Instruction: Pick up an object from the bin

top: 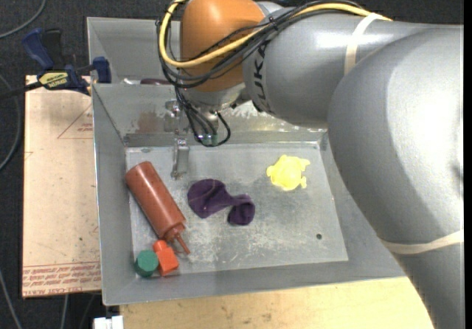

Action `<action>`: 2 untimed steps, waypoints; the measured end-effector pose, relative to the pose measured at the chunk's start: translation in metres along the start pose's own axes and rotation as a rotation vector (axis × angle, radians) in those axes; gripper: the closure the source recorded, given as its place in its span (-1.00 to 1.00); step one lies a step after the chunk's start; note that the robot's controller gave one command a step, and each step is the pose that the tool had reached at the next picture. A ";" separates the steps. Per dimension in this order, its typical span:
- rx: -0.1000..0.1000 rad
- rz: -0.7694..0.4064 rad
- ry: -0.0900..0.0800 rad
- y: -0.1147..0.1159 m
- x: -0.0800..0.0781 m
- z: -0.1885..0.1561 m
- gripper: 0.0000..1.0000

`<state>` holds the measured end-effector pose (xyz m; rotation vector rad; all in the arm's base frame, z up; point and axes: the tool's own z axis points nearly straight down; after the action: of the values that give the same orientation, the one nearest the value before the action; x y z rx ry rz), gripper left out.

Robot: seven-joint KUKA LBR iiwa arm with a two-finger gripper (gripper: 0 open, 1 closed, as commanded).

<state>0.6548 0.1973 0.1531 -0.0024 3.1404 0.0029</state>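
The tool point(179, 152) is held low at the far left corner of the bin point(295, 235), beside the brown bottle point(153, 202), judged nearest for taking; open or closed cannot be told.

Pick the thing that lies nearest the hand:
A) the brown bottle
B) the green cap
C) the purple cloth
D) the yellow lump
A: the hand hangs just beside the upper end of the brown bottle, and every other thing lies farther off.
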 end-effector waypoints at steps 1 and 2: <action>-0.002 -0.042 0.000 -0.046 0.012 0.019 -1.00; 0.005 -0.125 0.006 -0.074 0.051 0.013 -1.00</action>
<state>0.6040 0.1237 0.1395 -0.1987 3.1397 -0.0048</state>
